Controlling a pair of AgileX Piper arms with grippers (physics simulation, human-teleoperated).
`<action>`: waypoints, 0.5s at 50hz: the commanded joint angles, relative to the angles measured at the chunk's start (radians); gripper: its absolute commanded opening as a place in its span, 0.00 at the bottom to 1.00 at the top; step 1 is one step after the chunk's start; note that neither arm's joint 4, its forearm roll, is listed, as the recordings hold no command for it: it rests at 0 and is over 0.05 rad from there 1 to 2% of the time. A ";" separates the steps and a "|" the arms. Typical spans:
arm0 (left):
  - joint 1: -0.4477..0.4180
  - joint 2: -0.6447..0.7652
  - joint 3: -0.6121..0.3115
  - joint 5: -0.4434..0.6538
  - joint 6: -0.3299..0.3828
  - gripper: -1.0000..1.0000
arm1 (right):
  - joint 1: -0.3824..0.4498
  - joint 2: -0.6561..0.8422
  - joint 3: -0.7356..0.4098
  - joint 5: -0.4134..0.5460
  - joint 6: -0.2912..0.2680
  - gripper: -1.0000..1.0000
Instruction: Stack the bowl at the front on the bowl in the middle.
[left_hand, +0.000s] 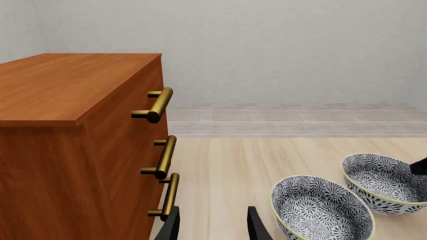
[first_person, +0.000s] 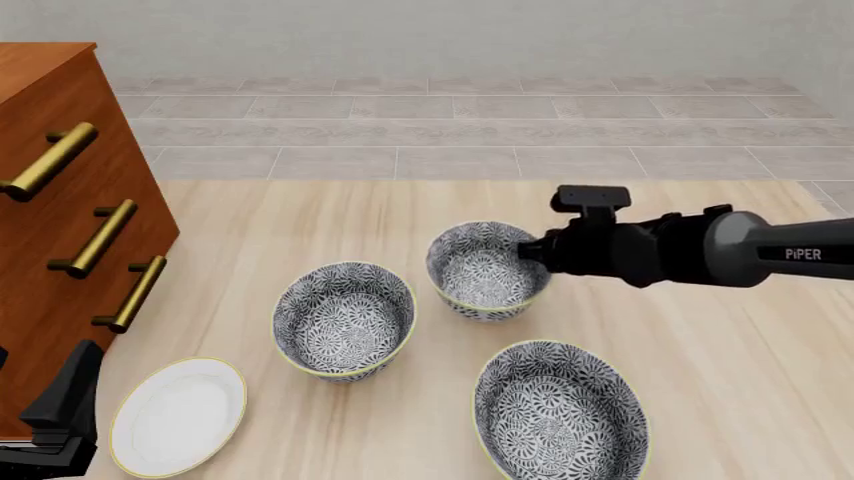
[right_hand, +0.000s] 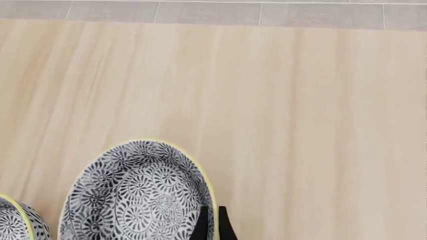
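The bowl at the front (first_person: 478, 272) (right_hand: 137, 192) (left_hand: 381, 181) is small and deep, with a blue-grey floral pattern and a cream rim. It lies farthest from me. My right gripper (first_person: 526, 251) (right_hand: 212, 226) is shut on the right side of its rim, one finger inside and one outside. I cannot tell whether the bowl rests on the table or hangs just above it. Its twin, the bowl in the middle (first_person: 344, 320) (left_hand: 321, 210) (right_hand: 16, 222), sits to the left and nearer. My left gripper (first_person: 64, 400) (left_hand: 213, 231) hangs open and empty by the dresser, away from both bowls.
A wooden dresser (first_person: 54, 200) (left_hand: 67, 125) with brass handles stands along the table's left side. Near its foot lies a plain white plate (first_person: 178, 415). A wider bowl (first_person: 561, 415) of the same pattern sits nearest me at the right.
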 joint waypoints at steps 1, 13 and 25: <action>0.000 0.000 0.000 0.000 0.000 1.00 | -0.013 -0.007 -0.016 0.008 -0.008 0.00; 0.000 0.000 0.000 0.000 0.000 1.00 | -0.030 -0.066 -0.051 0.037 -0.024 0.00; 0.000 0.000 0.000 0.000 0.000 1.00 | -0.014 -0.226 -0.137 0.194 -0.043 0.00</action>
